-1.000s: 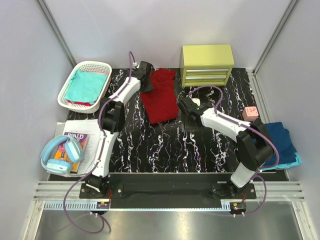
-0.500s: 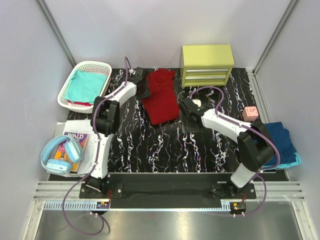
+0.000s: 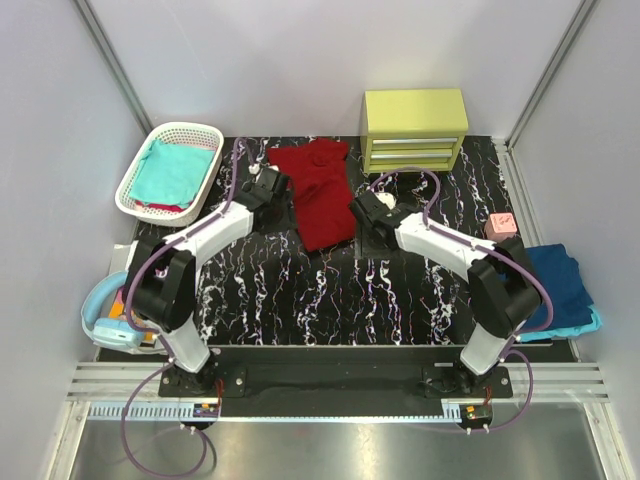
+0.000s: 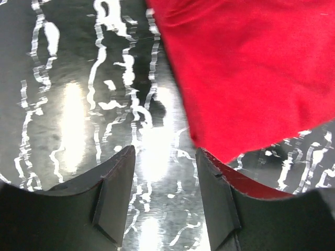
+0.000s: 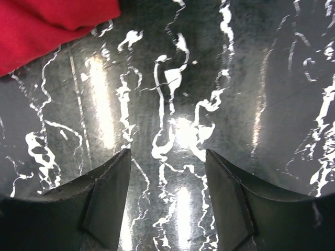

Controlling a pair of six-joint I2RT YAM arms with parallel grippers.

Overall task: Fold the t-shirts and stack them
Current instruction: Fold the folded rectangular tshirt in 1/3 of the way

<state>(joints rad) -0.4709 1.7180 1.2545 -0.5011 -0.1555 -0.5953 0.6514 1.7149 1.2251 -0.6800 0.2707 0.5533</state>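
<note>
The dark red t-shirt (image 3: 320, 192) lies folded into a long strip on the black marbled table (image 3: 320, 290), its near end toward the arms. My left gripper (image 3: 280, 188) sits just off the shirt's left edge, open. In the left wrist view the red cloth (image 4: 251, 68) lies ahead and to the right, with only bare table between the fingers (image 4: 118, 193). My right gripper (image 3: 357, 214) is open beside the shirt's near right corner. In the right wrist view the red cloth (image 5: 47, 26) shows at the upper left. A teal t-shirt (image 3: 175, 170) fills the basket. Navy and light blue t-shirts (image 3: 560, 285) are stacked at the right edge.
The white lattice basket (image 3: 135, 195) stands at the back left. A yellow-green drawer unit (image 3: 415, 128) stands at the back right of the shirt. A small pink block (image 3: 500, 226) lies near the blue stack. Light blue headphones (image 3: 105, 318) rest on a book at the left.
My left gripper has opened, let go of the red shirt's far left corner and drawn back toward the near left. The right gripper has shifted slightly toward the shirt.
</note>
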